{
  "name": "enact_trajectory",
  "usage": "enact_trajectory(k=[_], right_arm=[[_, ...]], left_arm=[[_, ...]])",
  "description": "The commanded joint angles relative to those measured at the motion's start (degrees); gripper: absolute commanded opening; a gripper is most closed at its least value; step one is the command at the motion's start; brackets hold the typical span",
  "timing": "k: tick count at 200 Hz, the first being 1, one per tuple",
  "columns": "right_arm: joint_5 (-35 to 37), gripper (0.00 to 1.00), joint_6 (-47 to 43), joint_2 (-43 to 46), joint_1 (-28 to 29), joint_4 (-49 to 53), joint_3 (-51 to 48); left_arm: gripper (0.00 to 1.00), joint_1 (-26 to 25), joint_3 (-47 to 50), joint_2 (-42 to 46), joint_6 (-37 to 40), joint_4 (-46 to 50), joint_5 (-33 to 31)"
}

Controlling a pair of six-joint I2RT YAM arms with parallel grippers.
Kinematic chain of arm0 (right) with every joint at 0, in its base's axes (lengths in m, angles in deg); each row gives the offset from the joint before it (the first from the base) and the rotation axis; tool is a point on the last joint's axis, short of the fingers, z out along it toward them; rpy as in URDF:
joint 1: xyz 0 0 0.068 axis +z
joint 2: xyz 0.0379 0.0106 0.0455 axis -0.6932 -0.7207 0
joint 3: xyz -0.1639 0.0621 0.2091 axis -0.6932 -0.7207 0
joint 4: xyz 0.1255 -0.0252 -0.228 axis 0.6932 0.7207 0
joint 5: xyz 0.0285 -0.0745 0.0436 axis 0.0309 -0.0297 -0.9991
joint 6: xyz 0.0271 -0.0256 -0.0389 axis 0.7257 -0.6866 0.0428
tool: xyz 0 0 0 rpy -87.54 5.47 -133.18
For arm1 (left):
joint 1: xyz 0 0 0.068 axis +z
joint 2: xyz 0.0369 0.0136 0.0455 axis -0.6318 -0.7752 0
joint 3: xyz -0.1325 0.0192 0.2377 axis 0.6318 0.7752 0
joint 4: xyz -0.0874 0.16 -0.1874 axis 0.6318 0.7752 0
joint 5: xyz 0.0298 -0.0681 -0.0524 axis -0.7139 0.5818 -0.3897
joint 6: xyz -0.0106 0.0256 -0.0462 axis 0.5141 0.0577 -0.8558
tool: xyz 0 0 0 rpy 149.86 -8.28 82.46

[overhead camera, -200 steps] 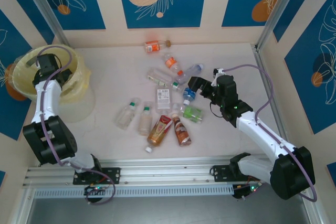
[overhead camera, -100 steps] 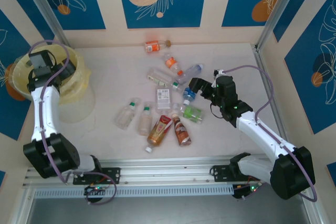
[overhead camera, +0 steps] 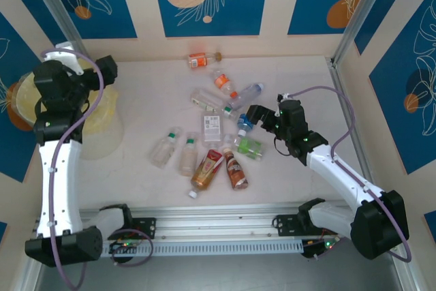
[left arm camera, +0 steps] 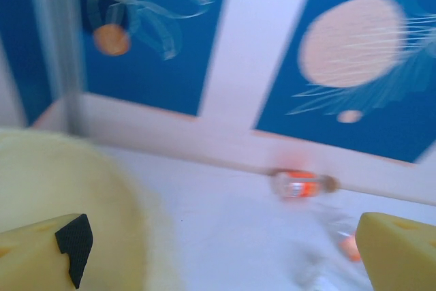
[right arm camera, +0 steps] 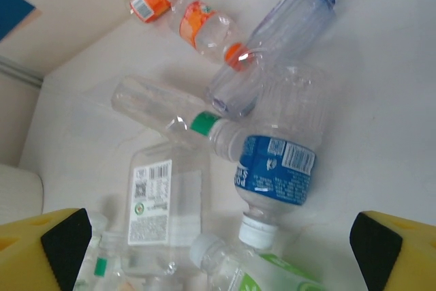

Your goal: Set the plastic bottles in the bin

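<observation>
We count eleven plastic bottles (overhead camera: 211, 127) lying on the white table (overhead camera: 150, 93), all of them outside the one bin (overhead camera: 101, 115) at the far left. What is inside the bin we cannot tell, because the left arm covers it. The left gripper (left arm camera: 221, 253) is spread wide near the bin's rim and holds nothing. The right gripper (overhead camera: 253, 114) is also spread and empty, over the blue-label bottle (right arm camera: 276, 168).

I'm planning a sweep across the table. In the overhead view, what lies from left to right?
Bin → green-capped clear bottle → amber bottle → right gripper.
</observation>
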Motion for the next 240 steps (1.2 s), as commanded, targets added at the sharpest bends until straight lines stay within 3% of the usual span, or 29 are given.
enact_trajectory(k=[1, 23, 32, 58, 73, 102, 124, 220, 240], right_arm=[[-6.39, 1.00, -12.91, -0.44, 0.15, 5.59, 0.29], [-19.92, 1.00, -33.59, -3.08, -0.05, 16.01, 3.23], [-22.20, 0.99, -39.63, -5.34, 0.73, 20.89, 4.97], [-10.82, 0.99, -46.80, -12.02, 1.81, 26.67, 9.57], [-9.32, 0.99, -51.16, -14.80, 1.40, 26.10, 10.18], [-8.90, 0.99, -57.45, -19.97, 0.94, 29.06, 12.43], [-7.84, 1.00, -61.26, -23.28, 1.29, 30.36, 13.11], [-4.53, 0.99, -66.38, -28.08, 2.29, 21.10, 7.58], [-3.27, 0.92, -67.53, -28.69, 2.61, 20.08, 6.40]], left_arm=[[1.00, -4.50, 2.19, 1.04, -0.24, -6.06, 14.84], [1.00, -9.13, 5.52, 0.85, -3.15, -9.83, 20.09], [1.00, -10.92, 6.96, 0.72, -4.44, -10.59, 20.33], [1.00, -15.63, 10.17, 0.18, -4.98, -11.09, 20.16], [1.00, -17.79, 11.20, -0.70, -5.31, -10.56, 20.59], [1.00, -20.99, 11.75, -3.22, -3.66, -6.41, 21.43], [1.00, -21.58, 15.21, -2.94, -4.98, -8.94, 20.04], [1.00, -21.58, 18.16, -4.57, -5.03, -12.14, 17.87], [1.00, -21.64, 18.38, -4.41, -4.65, -11.72, 16.82]])
